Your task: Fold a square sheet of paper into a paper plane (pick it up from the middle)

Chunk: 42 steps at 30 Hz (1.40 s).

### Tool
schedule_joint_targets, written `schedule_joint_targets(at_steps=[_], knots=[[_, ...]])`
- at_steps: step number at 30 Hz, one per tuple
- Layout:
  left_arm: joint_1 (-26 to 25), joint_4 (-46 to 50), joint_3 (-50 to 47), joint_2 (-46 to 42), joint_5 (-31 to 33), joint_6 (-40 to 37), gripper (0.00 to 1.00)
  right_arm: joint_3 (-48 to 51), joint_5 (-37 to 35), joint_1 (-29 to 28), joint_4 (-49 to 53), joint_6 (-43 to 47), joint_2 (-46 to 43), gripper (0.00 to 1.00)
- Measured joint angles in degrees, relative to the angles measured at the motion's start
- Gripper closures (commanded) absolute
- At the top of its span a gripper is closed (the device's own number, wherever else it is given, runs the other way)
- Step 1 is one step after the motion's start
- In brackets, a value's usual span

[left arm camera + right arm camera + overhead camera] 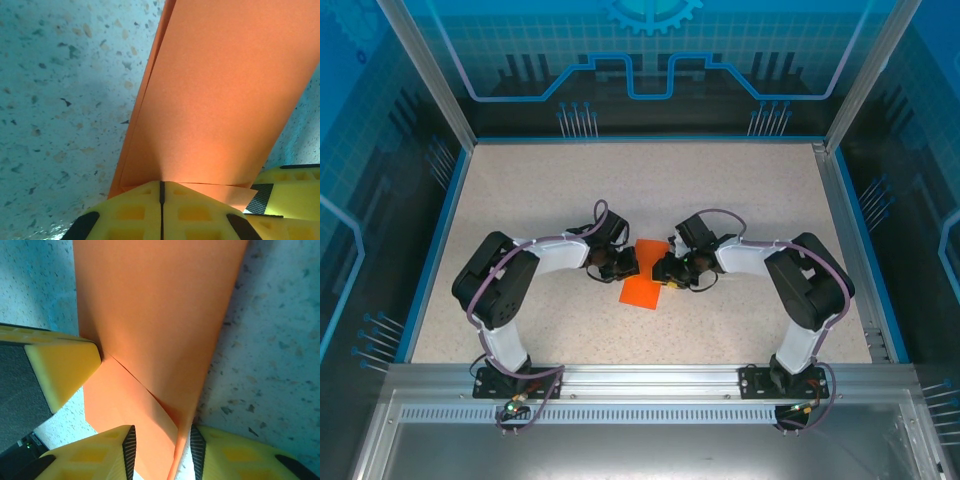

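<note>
The square sheet of paper (642,290) is bright orange and folded into overlapping layers, lying on the table between both grippers. My left gripper (161,182) is shut on the left side of the paper (220,100), its yellow fingers pressed together. My right gripper (162,432) is open, and a raised edge of the paper (155,315) runs between its ribbed pads without being pinched. From above, the left gripper (625,263) and right gripper (663,268) face each other across the sheet. A finished paper plane is out of view.
The speckled beige table (650,190) has a blue rim and transparent walls around it. A metal rail (650,378) carrying both arm bases runs along the near edge. Each gripper sits close beside the other over the paper.
</note>
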<state>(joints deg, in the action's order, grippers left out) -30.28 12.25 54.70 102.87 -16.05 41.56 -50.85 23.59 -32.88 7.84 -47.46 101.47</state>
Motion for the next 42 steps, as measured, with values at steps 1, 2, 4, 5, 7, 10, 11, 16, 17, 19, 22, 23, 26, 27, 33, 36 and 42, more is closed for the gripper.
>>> schedule_joint_targets(at_steps=[1, 2, 4, 5, 7, 10, 11, 16, 17, 19, 22, 23, 26, 27, 33, 36, 42], knots=[[0.00, 0.00, 0.09, 0.07, 0.00, 0.00, 0.93, 0.00, 0.02, 0.00, -0.42, -0.13, 0.02, 0.66], [0.00, 0.00, 0.22, 0.17, -0.02, 0.00, 0.93, 0.00, 0.20, 0.02, -0.79, -0.17, 0.02, 0.66], [0.00, 0.00, 0.35, 0.31, 0.00, 0.00, 0.93, 0.00, 0.68, 0.02, -1.53, -0.17, 0.02, 0.66], [0.00, 0.00, 0.35, 0.31, 0.00, 0.00, 0.93, 0.00, 0.83, 0.02, -1.86, -0.17, 0.02, 0.66], [0.00, 0.02, 0.39, 0.31, 0.00, 0.00, 0.93, 0.11, 0.85, 0.04, -2.43, -0.15, 0.02, 0.65], [0.00, 0.15, 0.55, 0.31, 0.00, 0.00, 0.93, 1.01, 0.92, 0.04, -3.41, -0.13, 0.02, 0.64], [0.00, 0.15, 0.57, 0.31, 0.00, 0.00, 0.93, 1.44, 1.07, 0.04, -3.76, -0.13, 0.02, 0.64], [0.00, 0.42, 0.72, 0.31, 0.37, 0.02, 0.93, 3.82, 2.58, 0.50, -7.58, 0.11, -0.28, 0.64], [0.00, 0.39, 0.72, 0.31, 0.39, 0.04, 0.92, 4.33, 2.80, 0.59, -8.50, 0.13, -0.46, 0.65], [0.00, 0.37, 0.72, 0.31, 0.39, 0.07, 0.92, 5.18, 3.08, 0.66, -9.99, 0.31, -0.63, 0.69], [0.00, 0.24, 0.72, 0.31, 0.39, 0.33, 0.90, 6.23, 3.93, 0.68, -11.85, 0.48, -0.63, 0.74], [0.00, 0.02, 0.70, 0.26, 0.39, 0.48, 0.89, 6.49, 4.31, 0.63, -12.26, 0.50, -0.63, 0.75], [0.00, -0.79, 0.52, -0.20, 0.42, 0.94, 0.88, 6.88, 5.05, 0.66, -13.25, 0.52, -0.63, 0.79], [0.00, -0.96, 0.39, -0.57, 0.42, 1.18, 0.87, 6.91, 5.25, 0.63, -13.49, 0.57, -0.63, 0.80], [0.00, -1.60, -1.62, -5.55, 2.16, 3.13, 0.78, 6.91, 5.31, 0.66, -12.74, 2.19, -2.08, 0.91], [0.00, -1.62, -3.17, -10.03, 3.93, 3.82, 0.74, 6.43, 4.87, 0.66, -9.97, 3.74, -4.70, 0.94], [0.13, -0.24, -6.34, -22.08, 9.97, 5.09, 0.68, 1.53, -0.37, 0.68, 3.13, 9.88, -10.97, 1.00]])
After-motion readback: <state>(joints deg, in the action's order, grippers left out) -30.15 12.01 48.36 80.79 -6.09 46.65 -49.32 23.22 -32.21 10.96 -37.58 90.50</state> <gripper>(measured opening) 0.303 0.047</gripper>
